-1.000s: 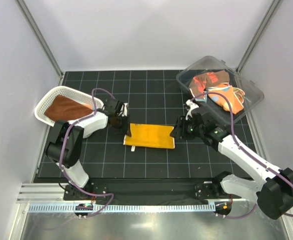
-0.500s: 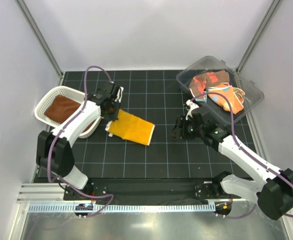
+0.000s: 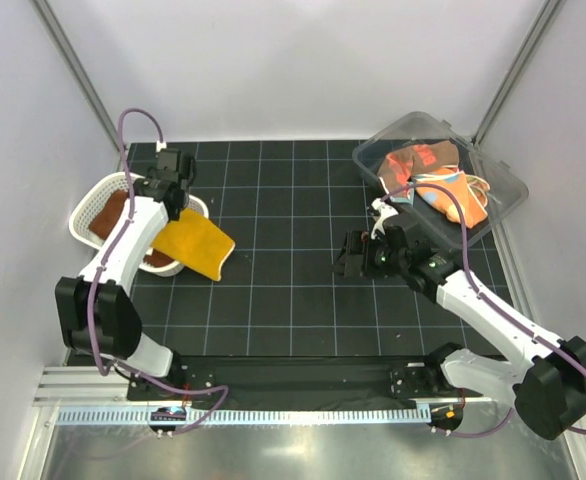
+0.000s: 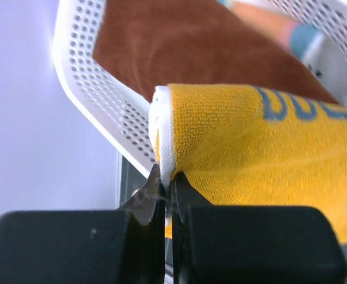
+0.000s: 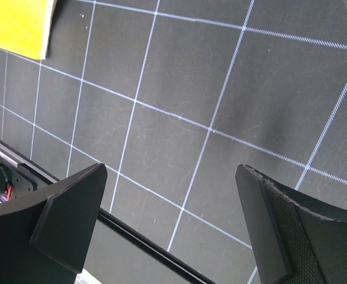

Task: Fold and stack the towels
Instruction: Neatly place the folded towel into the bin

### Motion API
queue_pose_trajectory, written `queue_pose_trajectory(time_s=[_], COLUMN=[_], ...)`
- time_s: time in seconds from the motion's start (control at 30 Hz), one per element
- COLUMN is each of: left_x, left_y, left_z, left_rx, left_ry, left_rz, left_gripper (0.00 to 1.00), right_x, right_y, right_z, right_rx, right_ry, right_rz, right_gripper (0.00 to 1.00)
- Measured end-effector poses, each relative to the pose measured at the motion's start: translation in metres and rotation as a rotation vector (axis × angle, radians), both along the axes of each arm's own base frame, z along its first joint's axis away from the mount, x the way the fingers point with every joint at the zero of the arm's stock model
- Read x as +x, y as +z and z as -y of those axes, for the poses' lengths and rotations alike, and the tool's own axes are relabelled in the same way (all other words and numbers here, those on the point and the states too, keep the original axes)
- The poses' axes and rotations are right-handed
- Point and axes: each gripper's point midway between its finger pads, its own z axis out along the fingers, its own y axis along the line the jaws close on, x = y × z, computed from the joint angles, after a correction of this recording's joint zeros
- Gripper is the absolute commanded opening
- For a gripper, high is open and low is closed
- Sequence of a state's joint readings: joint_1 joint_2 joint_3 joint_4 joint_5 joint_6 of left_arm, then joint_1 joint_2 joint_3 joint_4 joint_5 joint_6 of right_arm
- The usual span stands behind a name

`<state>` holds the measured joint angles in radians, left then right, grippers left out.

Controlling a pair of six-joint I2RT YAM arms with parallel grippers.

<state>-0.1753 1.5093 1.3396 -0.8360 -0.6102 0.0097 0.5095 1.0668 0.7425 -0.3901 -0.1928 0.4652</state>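
At the rim of the white mesh basket (image 4: 96, 112), the left claw (image 4: 166, 180) is pressed together on the white-hemmed edge of the yellow towel (image 4: 262, 154), a thin pinch right at the fold. That towel looks folded flat, blue lettering showing on top. From above it hangs out of the claw across the basket's right rim, its far corner out over the counter (image 3: 293, 290); whether that corner touches down, I can't tell. Just beyond the pinch, inside the basket, lies the brown towel (image 4: 179, 41), spread flat.

Over to the middle of the counter: the right claw (image 5: 172, 171) is spread wide with nothing between its fingers, only bare grid squares below it.

Out at the far right, the clear bin (image 3: 503, 190) holds a rumpled heap of towels (image 3: 423, 170), red-orange and orange with blue.

So where does that leave us? I'd call it early to midway. At least two towels look stacked, another is folded and about to land on them, and the heap in the bin hasn't been touched.

The count: two claws, one basket, one bin. One yellow towel in the grip, one brown and what looks like at least one more in the basket. In the bin, at least two, and the folds overlap too much to say more.
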Motion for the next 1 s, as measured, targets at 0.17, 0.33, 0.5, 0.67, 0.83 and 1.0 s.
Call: queue_pose_trajectory(time_s=[0.17,0.33,0.5,0.67,0.83,1.0], left_x=[0.022,0.036,0.048,0.054,0.056,0.071], left_y=[-0.005,-0.024,-0.038,-0.042,-0.041,-0.049], left_z=[-0.028,-0.058,-0.074,-0.093,-0.114,-0.118], left_rx=[0.049,0.093,0.164,0.178,0.179,0.197], left_ry=[0.066,0.140,0.149,0.178,0.223,0.201], left_rz=[0.042,0.036,0.007,0.019,0.041,0.022], left_gripper=[0.00,0.00,0.00,0.00,0.00,0.00], right_x=[0.003,0.010,0.016,0.016,0.012,0.014], right_y=[0.002,0.010,0.017,0.015,0.008,0.003], right_z=[-0.002,-0.007,-0.012,-0.012,-0.012,-0.014], right_rx=[0.008,0.035,0.057,0.052,0.046,0.038], right_ry=[0.002,0.006,0.024,0.039,0.056,0.058], right_rz=[0.012,0.055,0.098,0.110,0.100,0.092], right_gripper=[1.00,1.00,1.00,1.00,1.00,1.00])
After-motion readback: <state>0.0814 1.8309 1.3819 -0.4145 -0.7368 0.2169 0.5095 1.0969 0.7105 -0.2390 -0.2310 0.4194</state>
